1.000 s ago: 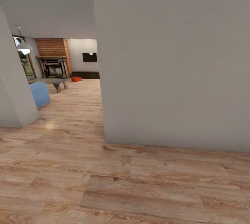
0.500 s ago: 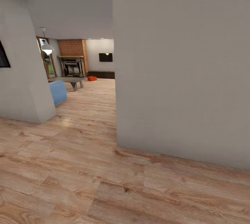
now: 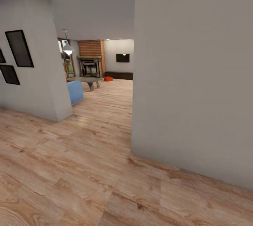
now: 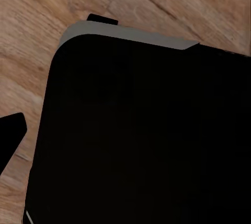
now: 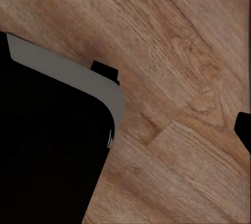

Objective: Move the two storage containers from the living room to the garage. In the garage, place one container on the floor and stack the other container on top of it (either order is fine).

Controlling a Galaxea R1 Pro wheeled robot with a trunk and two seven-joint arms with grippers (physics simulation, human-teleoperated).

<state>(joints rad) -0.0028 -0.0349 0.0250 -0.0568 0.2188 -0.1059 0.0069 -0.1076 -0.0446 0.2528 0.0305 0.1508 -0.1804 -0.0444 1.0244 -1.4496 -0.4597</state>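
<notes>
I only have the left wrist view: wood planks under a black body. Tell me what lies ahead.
Observer: The head view shows an opening onto a room with a brick fireplace at its far end.
Operator: Find the containers.
Observer: An orange-red container sits on the wood floor near that fireplace; it is too small to tell whether it is one or two.
Operator: Report obstacles.
Observer: A grey wall stands close on the right of the opening.

Beyond the pale grey wall [image 3: 193, 78], light wood-grain plank floor [image 3: 70, 170] runs to a red-brick fireplace [image 3: 92, 52], with an orange-red storage container [image 3: 108, 78] just beside it, a blue sofa [image 3: 75, 92] nearer, and black frames [image 3: 19, 48]
</notes>
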